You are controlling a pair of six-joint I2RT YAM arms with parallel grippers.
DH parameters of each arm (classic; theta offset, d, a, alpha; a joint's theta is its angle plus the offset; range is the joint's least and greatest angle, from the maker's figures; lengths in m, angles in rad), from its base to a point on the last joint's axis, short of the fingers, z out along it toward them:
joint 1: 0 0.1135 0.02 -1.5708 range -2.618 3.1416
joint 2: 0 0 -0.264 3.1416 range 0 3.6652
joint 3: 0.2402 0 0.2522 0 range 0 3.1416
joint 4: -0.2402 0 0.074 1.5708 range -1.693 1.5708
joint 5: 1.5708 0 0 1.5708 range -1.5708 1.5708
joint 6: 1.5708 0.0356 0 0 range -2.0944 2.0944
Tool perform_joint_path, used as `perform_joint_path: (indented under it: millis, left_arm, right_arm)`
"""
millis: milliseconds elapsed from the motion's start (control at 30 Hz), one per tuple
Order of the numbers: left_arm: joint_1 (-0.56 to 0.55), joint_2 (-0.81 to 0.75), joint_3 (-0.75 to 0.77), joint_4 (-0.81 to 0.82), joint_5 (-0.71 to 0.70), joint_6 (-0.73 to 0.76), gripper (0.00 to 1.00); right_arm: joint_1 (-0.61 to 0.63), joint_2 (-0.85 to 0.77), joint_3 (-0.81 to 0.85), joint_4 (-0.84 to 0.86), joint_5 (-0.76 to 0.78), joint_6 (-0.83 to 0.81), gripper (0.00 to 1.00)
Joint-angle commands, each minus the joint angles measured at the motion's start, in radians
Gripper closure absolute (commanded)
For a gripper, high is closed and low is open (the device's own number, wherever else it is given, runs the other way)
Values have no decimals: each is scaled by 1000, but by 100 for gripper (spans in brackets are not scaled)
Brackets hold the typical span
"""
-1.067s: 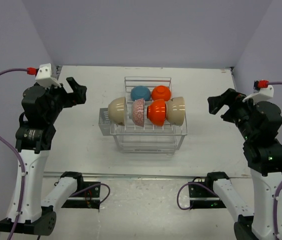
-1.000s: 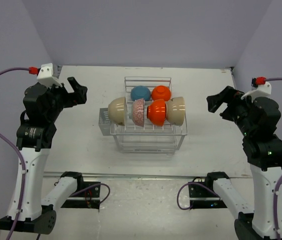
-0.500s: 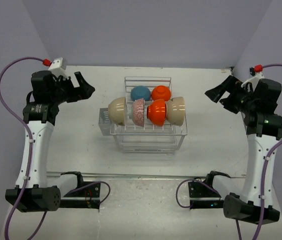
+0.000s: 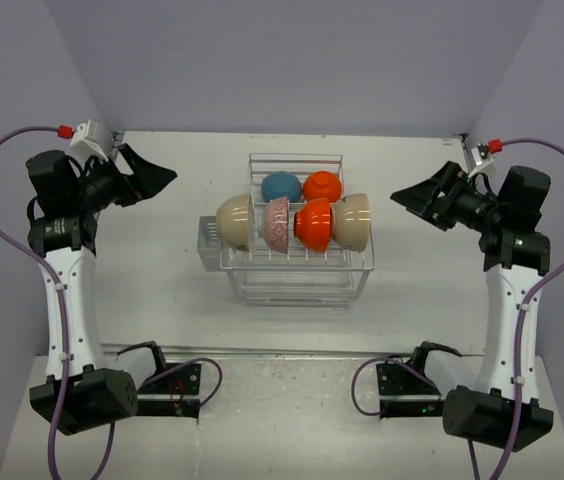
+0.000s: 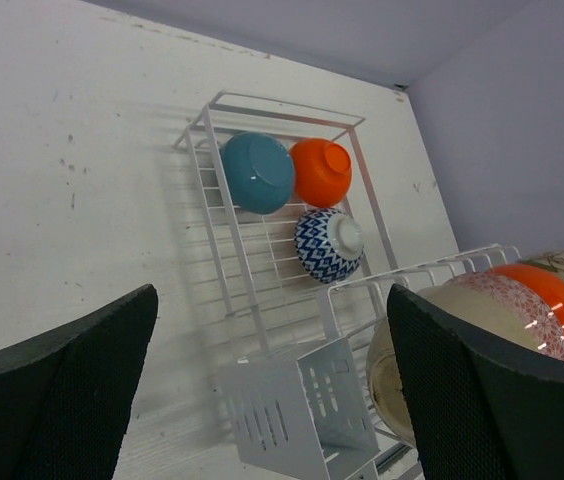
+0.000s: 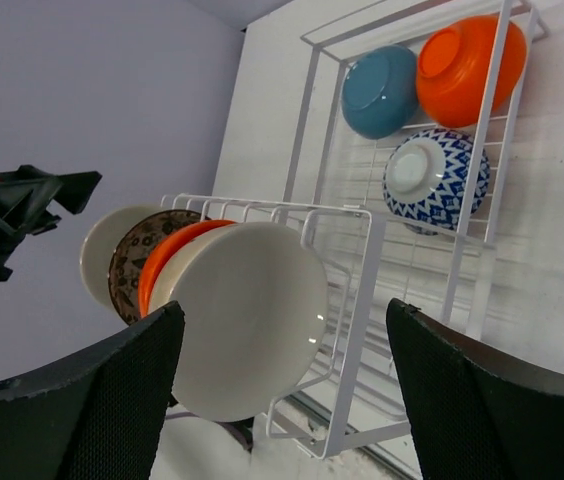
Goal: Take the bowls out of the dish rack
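White table (image 4: 152, 280) between pale lilac walls, seen from above. At its middle sits the dish rack (image 4: 298, 267), with every bowl in it. Four stand on edge in the near row: a cream bowl (image 4: 234, 221), a pink speckled bowl (image 4: 278, 224), an orange bowl (image 4: 312, 225) and a second cream bowl (image 4: 354, 220). Behind them lie a blue bowl (image 4: 281, 186), a second orange bowl (image 4: 322, 186), and a blue-and-white patterned bowl (image 5: 327, 245) that is hidden from overhead.

Over the last second both my arms have turned their claws and lowered them a little. My left claw (image 4: 150, 178) and right claw (image 4: 410, 197) now hang well apart from the rack, one at each side. Their tips aim inward and their fingers are spread wide, holding nothing. No bowl is unloaded yet; I judge this the start of a reach.
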Motion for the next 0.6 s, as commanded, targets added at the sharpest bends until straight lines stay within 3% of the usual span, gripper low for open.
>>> perform_joint_path:
  millis: [0,267,567]
  left_arm:
    - [12,-23,-7,71,84,-39,5]
    - [12,-26,-25,83,91,-42,4]
    - [11,-30,-33,91,93,-45,4]
  right_arm:
    - [-5,-39,-36,103,-110,36,19]
    - [6,-48,-65,222,-245,119,20]
    - [85,-22,-38,232,-247,150,25]
